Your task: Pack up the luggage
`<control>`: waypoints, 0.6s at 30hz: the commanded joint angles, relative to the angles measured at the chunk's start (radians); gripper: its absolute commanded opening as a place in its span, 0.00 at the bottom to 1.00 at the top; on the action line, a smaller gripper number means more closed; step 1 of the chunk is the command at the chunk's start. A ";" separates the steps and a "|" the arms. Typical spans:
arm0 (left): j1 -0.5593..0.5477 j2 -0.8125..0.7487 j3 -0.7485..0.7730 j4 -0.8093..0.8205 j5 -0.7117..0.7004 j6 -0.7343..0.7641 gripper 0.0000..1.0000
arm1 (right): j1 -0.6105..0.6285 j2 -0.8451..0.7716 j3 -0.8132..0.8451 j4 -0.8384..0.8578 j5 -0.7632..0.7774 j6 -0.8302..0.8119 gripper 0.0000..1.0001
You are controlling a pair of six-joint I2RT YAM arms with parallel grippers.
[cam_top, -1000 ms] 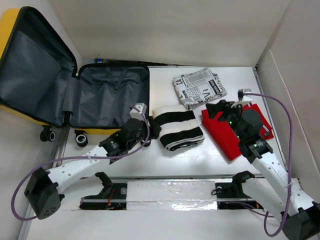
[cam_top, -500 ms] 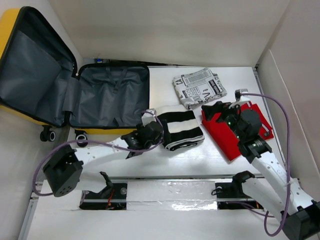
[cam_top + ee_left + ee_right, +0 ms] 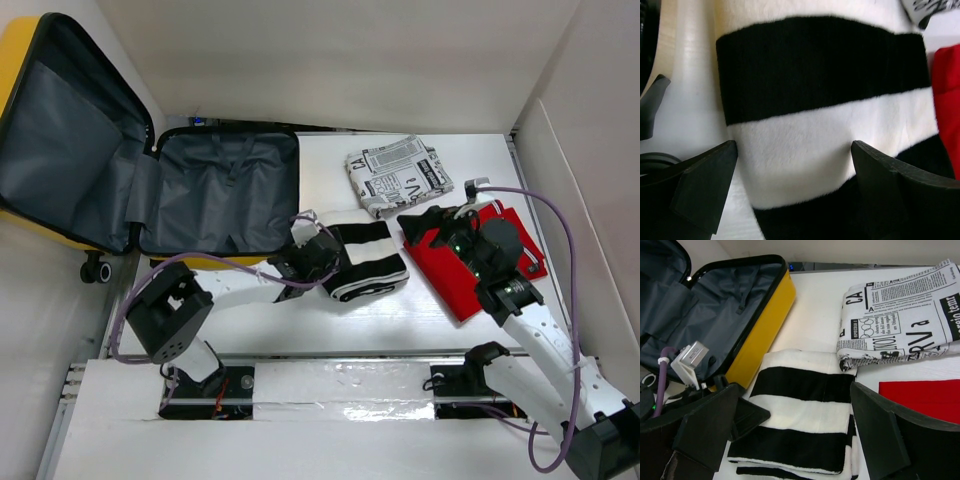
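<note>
The yellow luggage (image 3: pixel 60 225) lies open at the back left, its dark grey lining (image 3: pixel 215 195) showing; the right wrist view shows its yellow wall (image 3: pixel 760 335). A folded black-and-white striped cloth (image 3: pixel 362 258) lies on the table beside it and fills the left wrist view (image 3: pixel 810 150). My left gripper (image 3: pixel 325 262) is open, its jaws wide over the cloth's left end. My right gripper (image 3: pixel 425 222) is open and empty above a red folded cloth (image 3: pixel 455 270), facing the striped cloth (image 3: pixel 805 425).
A newspaper-print folded cloth (image 3: pixel 398 175) lies at the back, also in the right wrist view (image 3: pixel 900 315). White walls close the back and right side. The luggage wheels (image 3: pixel 95 270) sit at the table's left edge.
My left arm has swung right from the luggage's front edge, and its gripper now sits over the striped cloth's left end. My right gripper has barely moved.
</note>
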 commanded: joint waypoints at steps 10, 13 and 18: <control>0.092 0.215 0.034 0.145 0.146 -0.079 0.97 | 0.006 -0.006 -0.008 0.071 -0.050 -0.011 0.99; 0.092 0.187 -0.015 0.156 0.159 -0.079 0.97 | 0.006 0.000 -0.008 0.078 -0.047 -0.014 0.99; 0.040 0.172 0.032 0.113 0.153 -0.033 0.97 | 0.006 0.006 -0.005 0.086 -0.043 -0.012 0.99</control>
